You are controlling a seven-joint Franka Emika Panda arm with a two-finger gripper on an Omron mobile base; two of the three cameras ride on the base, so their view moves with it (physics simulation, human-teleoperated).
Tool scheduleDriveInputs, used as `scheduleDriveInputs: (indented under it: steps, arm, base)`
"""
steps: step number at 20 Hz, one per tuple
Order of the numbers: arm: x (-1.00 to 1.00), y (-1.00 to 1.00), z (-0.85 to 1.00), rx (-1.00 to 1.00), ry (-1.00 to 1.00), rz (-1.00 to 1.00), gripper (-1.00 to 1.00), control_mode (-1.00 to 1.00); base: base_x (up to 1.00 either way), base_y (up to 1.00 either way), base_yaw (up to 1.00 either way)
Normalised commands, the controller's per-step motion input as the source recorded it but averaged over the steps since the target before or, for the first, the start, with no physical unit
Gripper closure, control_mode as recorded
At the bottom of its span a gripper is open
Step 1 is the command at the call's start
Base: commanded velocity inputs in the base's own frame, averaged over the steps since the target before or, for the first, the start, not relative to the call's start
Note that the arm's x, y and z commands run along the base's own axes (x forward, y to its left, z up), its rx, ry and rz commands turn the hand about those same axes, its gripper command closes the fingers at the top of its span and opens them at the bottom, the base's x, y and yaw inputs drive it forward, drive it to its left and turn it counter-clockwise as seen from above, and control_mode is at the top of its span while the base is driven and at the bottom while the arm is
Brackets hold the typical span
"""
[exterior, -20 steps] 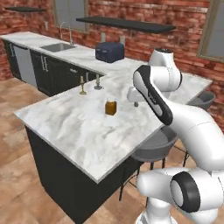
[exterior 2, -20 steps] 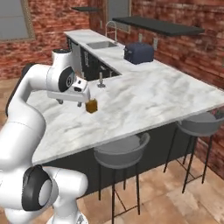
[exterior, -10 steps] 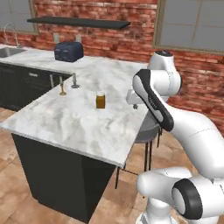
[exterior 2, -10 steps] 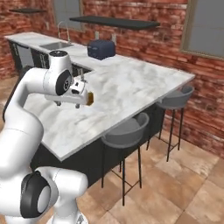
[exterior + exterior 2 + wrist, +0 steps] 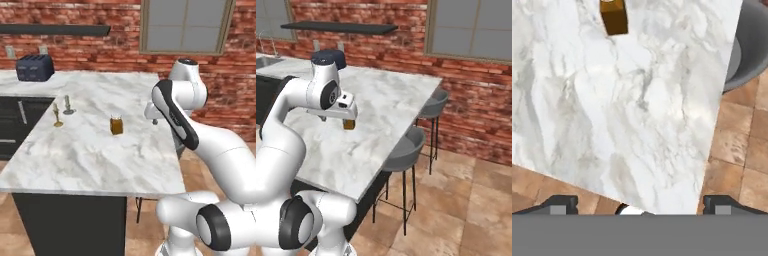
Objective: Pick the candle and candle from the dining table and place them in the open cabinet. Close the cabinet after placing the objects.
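The marble-topped bench (image 5: 95, 150) carries both candles near its 9 o'clock edge in the left base view. The brass-gold candle (image 5: 57, 116) stands upright, and the grey-silver candle (image 5: 67, 105) stands upright just beside it, toward 1 o'clock, the two apart and not touching. An amber jar (image 5: 116, 125) stands near the middle of the bench, well apart from the candles toward 3 o'clock.

The claw (image 5: 153, 116) hangs over the bench near its 3 o'clock edge, above the surface and touching nothing. In the hand view its two dark fingertips (image 5: 559, 204) sit far apart at 7 and 5 o'clock, so the jaws stand wide with nothing between them but marble and floor tiles. The jar (image 5: 614, 16) appears there at 12 o'clock, far from the tips.

In the right base view the claw (image 5: 345, 107) sits just in front of the jar (image 5: 349, 123), partly covering it. Two grey stools (image 5: 404, 150) stand along the bench's 3 o'clock side in that view, one tucked partly under the top.

At the back, a dark toaster (image 5: 34, 67) rests on a worktop against the brick wall (image 5: 75, 50), under a dark shelf (image 5: 55, 30). A window (image 5: 186, 25) is set in the wall at 1 o'clock.
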Motion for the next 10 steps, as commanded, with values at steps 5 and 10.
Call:
scheduleDriveInputs:
  steps: [5, 10]
  arm:
    - [0.0, 0.0, 0.0, 0.0, 0.0, 0.0, -1.0, 1.0]
    - [0.0, 0.0, 0.0, 0.0, 0.0, 0.0, -1.0, 1.0]
  base:
    - [0.0, 1.0, -0.51]
    - [-0.22, 1.0, -0.44]
